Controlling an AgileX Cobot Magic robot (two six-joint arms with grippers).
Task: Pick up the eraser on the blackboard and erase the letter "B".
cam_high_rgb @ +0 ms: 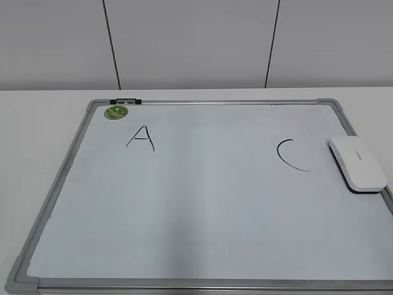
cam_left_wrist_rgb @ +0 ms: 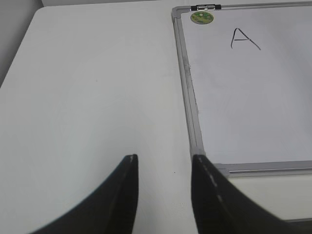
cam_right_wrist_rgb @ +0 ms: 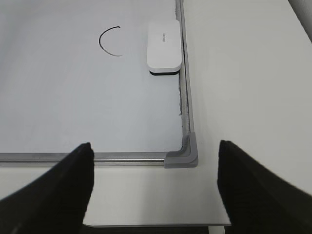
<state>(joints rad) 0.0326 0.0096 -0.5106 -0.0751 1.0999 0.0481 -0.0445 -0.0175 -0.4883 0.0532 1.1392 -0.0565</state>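
Note:
The blackboard (cam_high_rgb: 202,209) is a white board with a silver-grey frame lying flat on the table. The eraser (cam_high_rgb: 357,163), a white block with a dark underside, lies at the board's right edge next to the black "C" (cam_high_rgb: 290,155). It also shows in the right wrist view (cam_right_wrist_rgb: 165,47). A black "A" (cam_high_rgb: 141,137) is at the upper left. No letter "B" shows between them. My left gripper (cam_left_wrist_rgb: 163,158) is partly closed and empty over the table beside the board's near left corner. My right gripper (cam_right_wrist_rgb: 155,146) is wide open and empty near the near right corner (cam_right_wrist_rgb: 183,153).
A small round green sticker (cam_high_rgb: 116,112) and a black-and-silver clip (cam_high_rgb: 125,101) sit at the board's far left corner. The white table (cam_left_wrist_rgb: 97,87) extends left of the board and right of it (cam_right_wrist_rgb: 243,73). A white panelled wall stands behind.

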